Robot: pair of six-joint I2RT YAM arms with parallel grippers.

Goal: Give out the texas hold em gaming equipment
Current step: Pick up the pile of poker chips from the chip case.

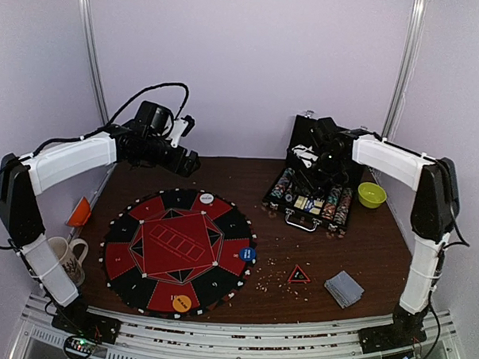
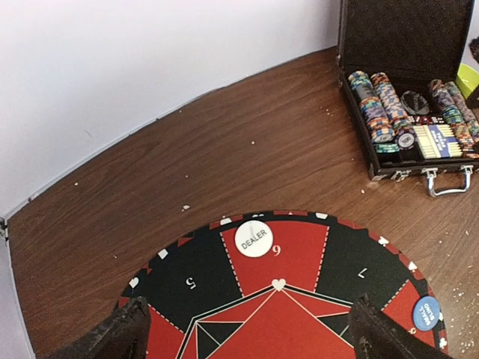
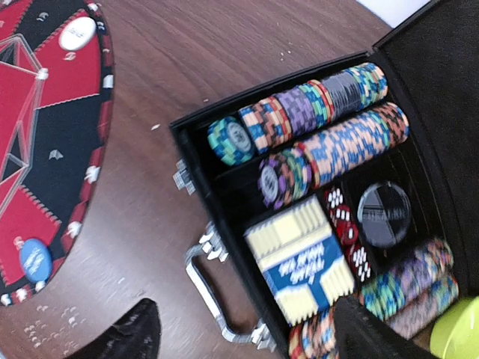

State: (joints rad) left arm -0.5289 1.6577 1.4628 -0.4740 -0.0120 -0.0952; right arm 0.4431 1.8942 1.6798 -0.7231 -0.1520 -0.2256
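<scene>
The right gripper [image 3: 247,314] hangs over the black case [image 3: 419,60], fingers spread wide and empty. The left gripper [image 2: 248,303], just as wide and empty, hovers well away from the case, over the round mat [image 1: 141,259]. Striped chips [image 3: 322,142] lie in rows inside the case. I'd drop squarely astride one row and pinch a few chips, keeping clear of the case's walls.

Lighting even, diffuse and bright; shadows soft.
Right wrist view motion-smeared: poker chips [image 3: 329,142] ahead of the jaws lack crisp edges. Left wrist view sharp ahead of the jaws; the wall [image 2: 150,67] bows at its foot, wide-lens distortion.
</scene>
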